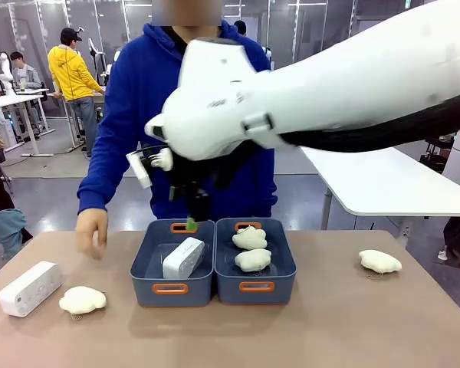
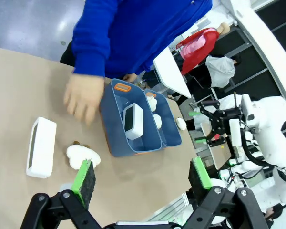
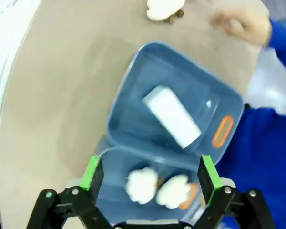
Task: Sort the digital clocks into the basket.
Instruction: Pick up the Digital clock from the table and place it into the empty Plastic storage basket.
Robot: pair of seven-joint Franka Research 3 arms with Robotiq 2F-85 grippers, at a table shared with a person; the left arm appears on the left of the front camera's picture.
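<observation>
One clock [image 1: 183, 258] lies inside the basket [image 1: 148, 282], propped at a tilt, its long axis slanting from the basket's near left towards its far right. The other clock [image 1: 31, 288] lies on the table [image 1: 330, 330] well left of the basket, slanting much the same way, its dotted face towards the robot. No writing is readable on either. The right gripper [image 3: 148, 164] hovers over the basket, jaws wide and empty. The left gripper [image 2: 142, 166] hangs high, away from the basket, equally wide and empty.
</observation>
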